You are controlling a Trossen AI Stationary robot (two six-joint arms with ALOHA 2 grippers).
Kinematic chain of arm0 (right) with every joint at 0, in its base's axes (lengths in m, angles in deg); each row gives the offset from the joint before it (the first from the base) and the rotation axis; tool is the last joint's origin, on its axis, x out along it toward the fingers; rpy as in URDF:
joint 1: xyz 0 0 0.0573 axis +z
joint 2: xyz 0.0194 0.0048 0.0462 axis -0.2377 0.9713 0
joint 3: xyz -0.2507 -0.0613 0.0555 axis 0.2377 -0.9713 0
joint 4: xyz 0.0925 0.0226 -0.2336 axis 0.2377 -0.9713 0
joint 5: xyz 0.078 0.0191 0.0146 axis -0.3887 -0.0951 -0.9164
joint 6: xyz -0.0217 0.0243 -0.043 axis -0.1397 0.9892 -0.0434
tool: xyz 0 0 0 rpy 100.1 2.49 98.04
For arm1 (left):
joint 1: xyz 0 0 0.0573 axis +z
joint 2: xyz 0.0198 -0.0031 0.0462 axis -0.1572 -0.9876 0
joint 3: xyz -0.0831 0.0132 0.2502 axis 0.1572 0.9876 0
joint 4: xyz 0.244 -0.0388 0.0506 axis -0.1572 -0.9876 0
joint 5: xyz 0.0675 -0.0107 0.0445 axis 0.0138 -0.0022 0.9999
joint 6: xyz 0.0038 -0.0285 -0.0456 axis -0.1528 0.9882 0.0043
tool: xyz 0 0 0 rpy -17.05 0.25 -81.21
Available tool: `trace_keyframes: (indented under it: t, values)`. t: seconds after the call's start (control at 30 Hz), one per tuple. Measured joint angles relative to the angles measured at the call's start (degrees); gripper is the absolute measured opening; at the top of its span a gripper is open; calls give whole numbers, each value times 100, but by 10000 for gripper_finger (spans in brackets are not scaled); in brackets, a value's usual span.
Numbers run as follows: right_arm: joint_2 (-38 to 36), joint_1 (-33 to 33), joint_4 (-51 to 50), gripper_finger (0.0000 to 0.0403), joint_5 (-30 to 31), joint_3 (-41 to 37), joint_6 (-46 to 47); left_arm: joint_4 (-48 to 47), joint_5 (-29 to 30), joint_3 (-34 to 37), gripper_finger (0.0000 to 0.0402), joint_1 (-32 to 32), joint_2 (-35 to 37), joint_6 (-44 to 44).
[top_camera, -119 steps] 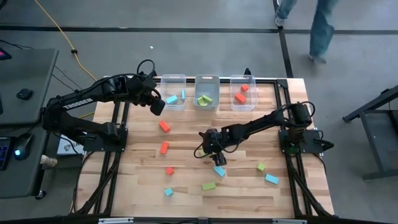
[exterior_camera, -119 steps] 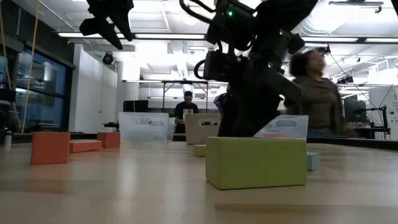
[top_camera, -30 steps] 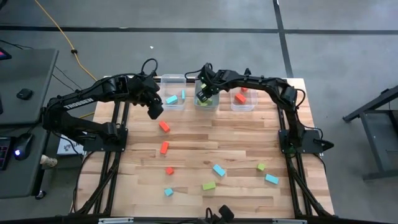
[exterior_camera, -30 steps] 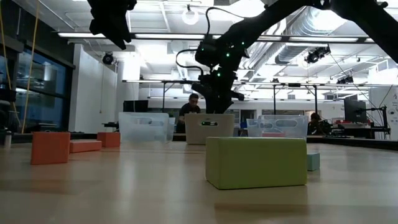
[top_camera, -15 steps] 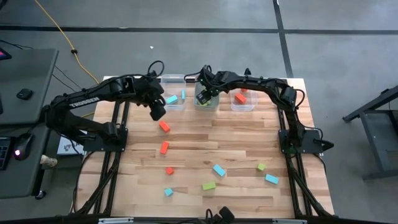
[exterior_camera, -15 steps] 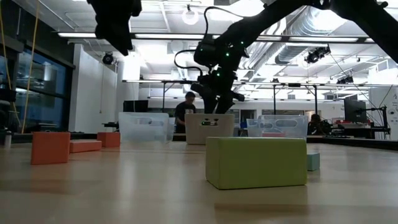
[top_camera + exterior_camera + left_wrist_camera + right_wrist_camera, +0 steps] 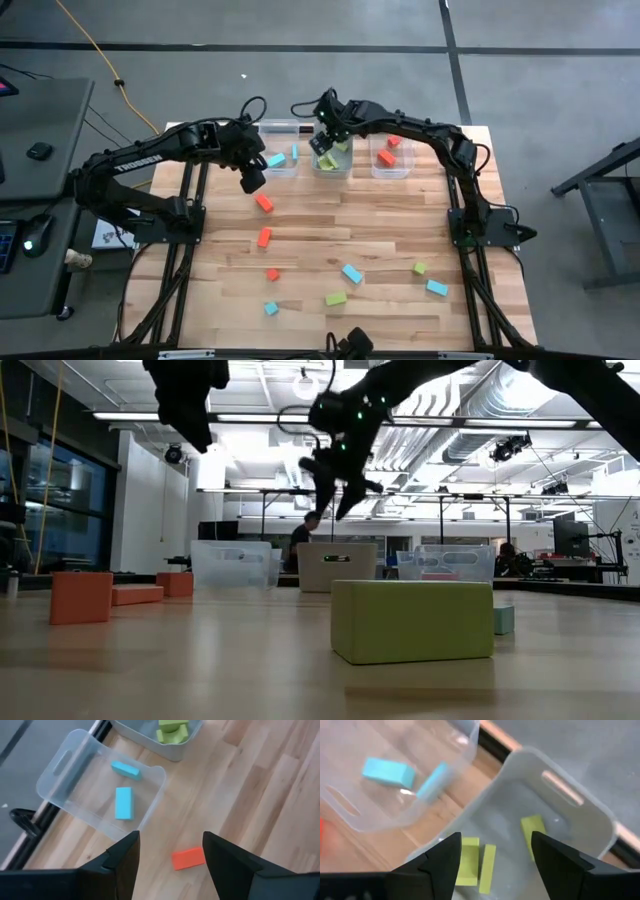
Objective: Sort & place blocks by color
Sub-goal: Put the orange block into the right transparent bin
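small blocks [image 7: 265,237] in red-orange, light blue and lime green are split between three clear bins and the bare wooden table [image 7: 390,222]. the bins stand in a row along the table's far edge, apparently one for each colour. the bin nearest the far left corner [image 7: 280,160] holds two light blue blocks [image 7: 124,803]. the middle bin [image 7: 333,165] holds lime green blocks [image 7: 469,860], three of them plain in the right wrist view. the bin nearest the far right corner [image 7: 389,160] holds two red-orange blocks [image 7: 385,157].

still loose on the table are three red-orange blocks in a line running from near the blue bin toward the near edge, plus three light blue and two green pieces scattered toward the near edge, none of them close to the near right corner. one green bar [image 7: 412,620] looms large in the low view.

the right gripper [image 7: 323,146] hangs over the middle bin, fingers apart with nothing between them, so a green block seems just delivered there. the left gripper [image 7: 252,179] hovers just beside the blue bin, fingers also apart and empty, with a red-orange block [image 7: 189,858] lying on the wood beyond them, likely its next pick.

roughly half the sorting looks done.
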Motion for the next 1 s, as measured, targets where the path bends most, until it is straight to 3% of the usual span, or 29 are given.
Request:
trace_keyframes:
  t: [0.23, 0.37, 0.6, 0.8, 1.0]
  values:
    - [-7, 0, -558, 232, 145, 937, -139, -146, 459, 0, 231, 303, 0, -480]
    - [-7, 0, -875, 232, 144, 1351, -229, -165, 114, 0, 234, 393, 0, -1287]
    - [-9, 0, -1279, 232, 204, 1901, -630, -165, -1003, 0, 232, 315, 0, -3095]
    - [-9, 0, -1619, 232, 293, 2054, -793, -142, -1083, 27, 231, 140, 0, -3964]
    - [-9, 0, -1847, 232, 296, 2053, -1213, -164, -1082, 561, 232, -79, -48, -4480]
